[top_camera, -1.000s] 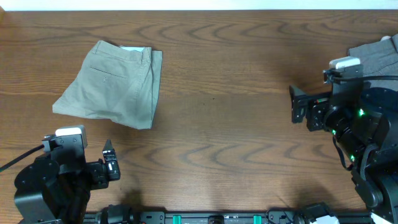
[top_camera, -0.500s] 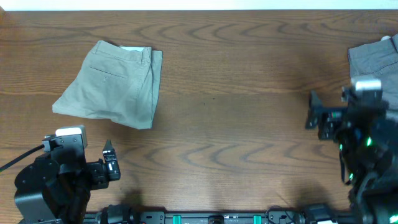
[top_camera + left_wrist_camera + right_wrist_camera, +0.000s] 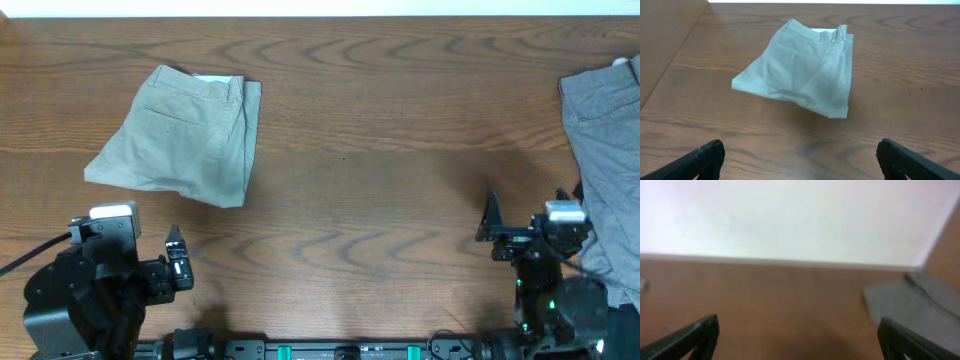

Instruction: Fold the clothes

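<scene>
Two spread, empty claws: the right claw [image 3: 797, 335] has drawn back to the tabletop's [image 3: 380, 120] near edge, the left claw [image 3: 799, 157] idles, and the khaki shorts [image 3: 180, 135] lie folded far left, so folding looks finished.

The clothes [image 3: 180, 135] lie on the table [image 3: 380, 150] in its far left part, waistband toward the far edge, one corner reaching out to the left. The left gripper [image 3: 801, 159] sits at the near left edge, in front of the clothes and apart from them. Grey garments [image 3: 610, 130] lie along the right edge of the table, running out of the overhead view, well apart from the clothes. The right gripper [image 3: 800, 337] sits near the front right, just left of those garments
</scene>
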### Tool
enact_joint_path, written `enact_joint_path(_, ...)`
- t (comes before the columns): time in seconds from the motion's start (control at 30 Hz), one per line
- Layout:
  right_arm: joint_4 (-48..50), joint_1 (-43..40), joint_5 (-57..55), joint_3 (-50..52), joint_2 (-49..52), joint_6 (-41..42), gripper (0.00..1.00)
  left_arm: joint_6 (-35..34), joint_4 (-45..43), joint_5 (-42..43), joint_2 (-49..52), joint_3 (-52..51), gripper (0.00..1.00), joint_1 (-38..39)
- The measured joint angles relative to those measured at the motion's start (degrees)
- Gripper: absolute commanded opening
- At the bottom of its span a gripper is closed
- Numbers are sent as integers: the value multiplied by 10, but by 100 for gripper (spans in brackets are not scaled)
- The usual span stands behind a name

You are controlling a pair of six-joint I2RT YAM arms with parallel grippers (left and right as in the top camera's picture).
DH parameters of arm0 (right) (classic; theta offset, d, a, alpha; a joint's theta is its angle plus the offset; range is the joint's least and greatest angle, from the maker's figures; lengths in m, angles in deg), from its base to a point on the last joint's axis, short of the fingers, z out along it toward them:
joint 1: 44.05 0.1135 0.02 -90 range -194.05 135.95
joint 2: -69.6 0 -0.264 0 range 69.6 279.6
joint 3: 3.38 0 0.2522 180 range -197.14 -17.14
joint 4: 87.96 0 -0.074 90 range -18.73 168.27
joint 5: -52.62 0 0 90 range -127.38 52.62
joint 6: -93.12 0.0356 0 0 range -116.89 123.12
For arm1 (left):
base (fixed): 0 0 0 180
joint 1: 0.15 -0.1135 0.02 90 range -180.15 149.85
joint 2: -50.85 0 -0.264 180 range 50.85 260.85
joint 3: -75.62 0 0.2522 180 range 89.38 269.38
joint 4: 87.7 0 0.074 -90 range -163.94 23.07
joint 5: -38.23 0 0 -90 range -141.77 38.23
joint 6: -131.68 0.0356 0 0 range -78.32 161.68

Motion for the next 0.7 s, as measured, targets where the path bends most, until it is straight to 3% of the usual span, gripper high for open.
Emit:
enact_joint_path(0.17,145,0,0,89,-43,1,99,0,0,0,0,0,98,0)
enact_joint_path(0.33,224,0,0,171,-64,10,99,0,0,0,0,0,98,0)
enact_joint_path(0.7,129,4,4,208,-94,28,99,0,0,0,0,0,98,0)
